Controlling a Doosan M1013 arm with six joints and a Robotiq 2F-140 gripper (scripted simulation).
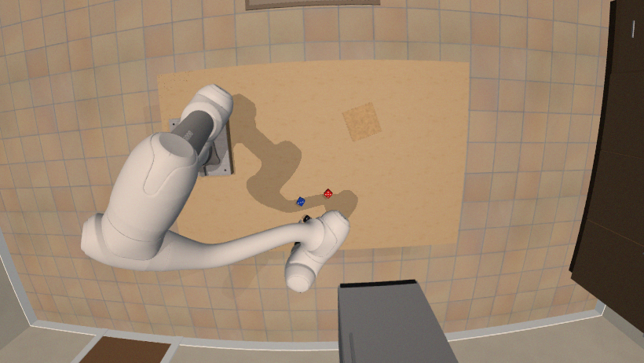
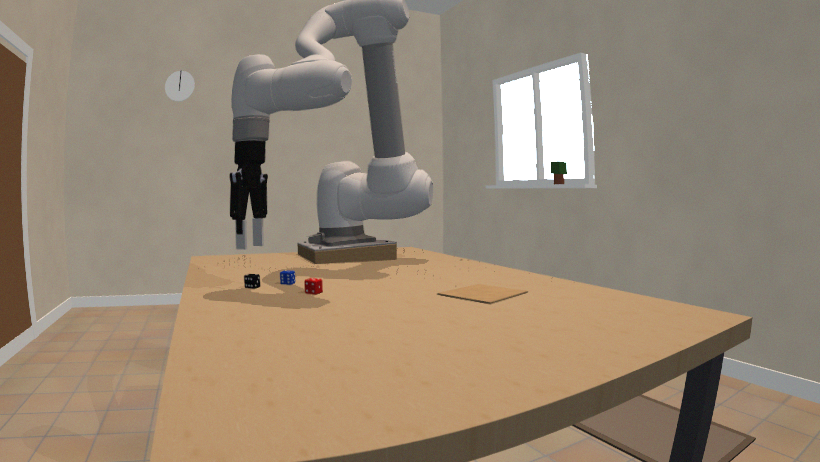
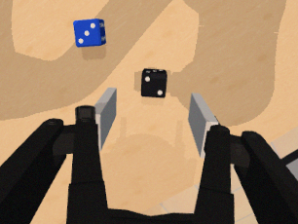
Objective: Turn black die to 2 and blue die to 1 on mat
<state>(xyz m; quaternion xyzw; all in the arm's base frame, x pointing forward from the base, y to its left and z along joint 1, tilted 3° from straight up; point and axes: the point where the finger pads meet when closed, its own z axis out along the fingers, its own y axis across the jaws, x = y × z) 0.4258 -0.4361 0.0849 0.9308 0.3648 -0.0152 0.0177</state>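
Observation:
The black die lies flat on the wooden table near its front-left edge; it also shows in the side view and, partly under the wrist, in the overhead view. Its upward face shows two white pips. The blue die lies close beside it with three pips up. The red die lies just past the blue one. My gripper hangs well above the black die, pointing down, fingers half apart with nothing between them. The cork mat holds no die.
The robot base stands at the back of the table, behind the dice. The table edge runs close to the black die. A grey cabinet stands on the floor beyond that edge.

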